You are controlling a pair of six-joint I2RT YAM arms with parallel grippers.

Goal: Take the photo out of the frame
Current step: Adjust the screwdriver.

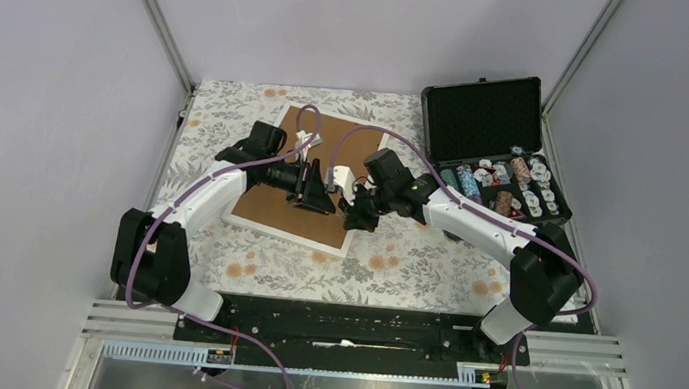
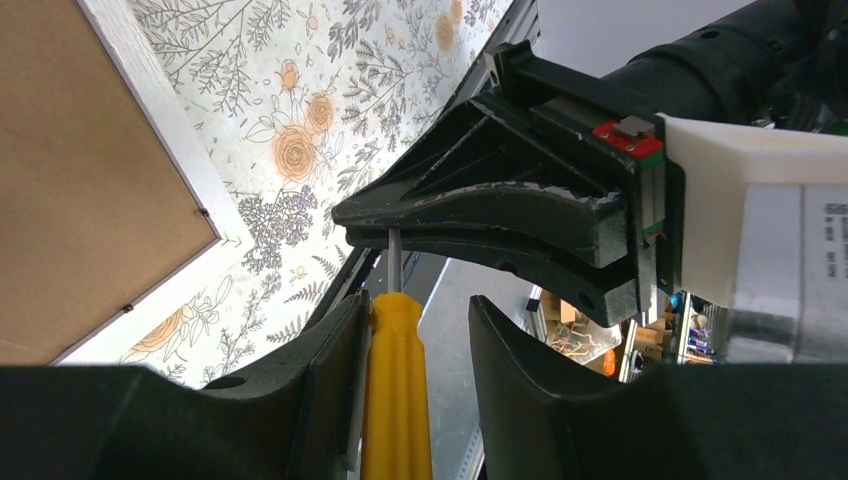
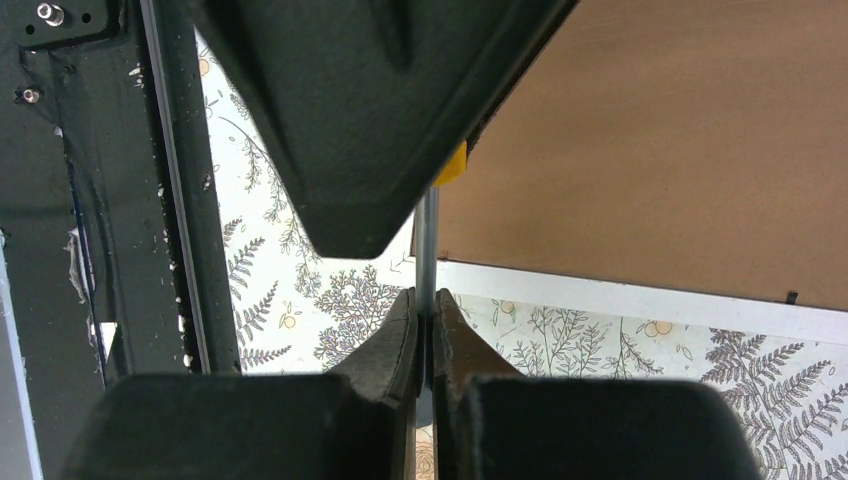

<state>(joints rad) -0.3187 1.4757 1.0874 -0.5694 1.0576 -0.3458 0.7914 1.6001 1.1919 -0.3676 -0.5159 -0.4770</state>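
Note:
The frame (image 1: 271, 203) lies face down on the floral cloth, brown back (image 2: 90, 180) up, with a thin white border (image 3: 640, 298). The photo is hidden under that back. Both grippers meet above the frame's near right corner. A screwdriver with a yellow handle (image 2: 400, 390) and a thin metal shaft (image 3: 427, 250) spans between them. My left gripper (image 2: 415, 305) is open around the handle, which rests against one finger with a gap to the other. My right gripper (image 3: 425, 300) is shut on the shaft. From above, the left gripper (image 1: 318, 193) and right gripper (image 1: 358, 216) nearly touch.
An open black foam-lined case (image 1: 496, 141) with several stacks of poker chips (image 1: 506, 183) stands at the back right. The floral cloth (image 1: 391, 262) covers the table. Grey walls and metal posts close in the sides and back.

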